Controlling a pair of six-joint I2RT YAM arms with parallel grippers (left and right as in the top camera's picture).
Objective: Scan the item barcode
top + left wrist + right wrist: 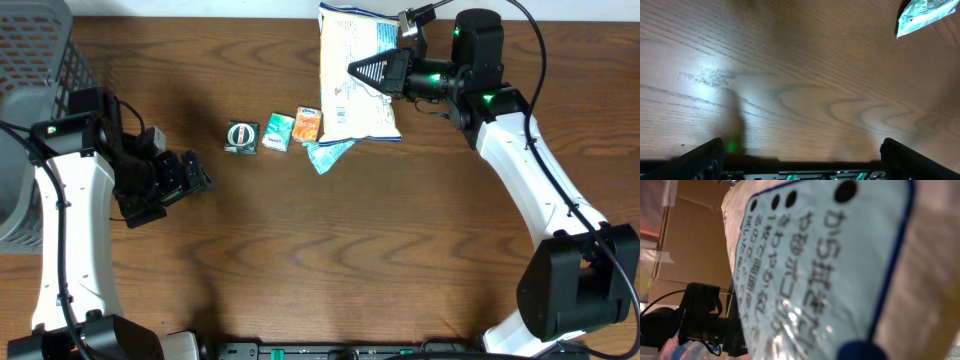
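Bag of cleaning wipes is held clamped in the right gripper (362, 70), apparently lifted above the table (400, 260) at its far side. The left gripper (200, 183) is held wide apart, nothing grasped.

Robot lab: left arm (70, 220) and right arm (530, 170) at wooden table (350, 250), cardboard boxes (695, 240) behind.

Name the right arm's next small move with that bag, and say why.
Probably rotate the right wrist slowly to expose another face of the bag of cleaning wipes. The right gripper is shut on it, and its wrist camera shows only printed text, no barcode. The left gripper stands open, apart from it.
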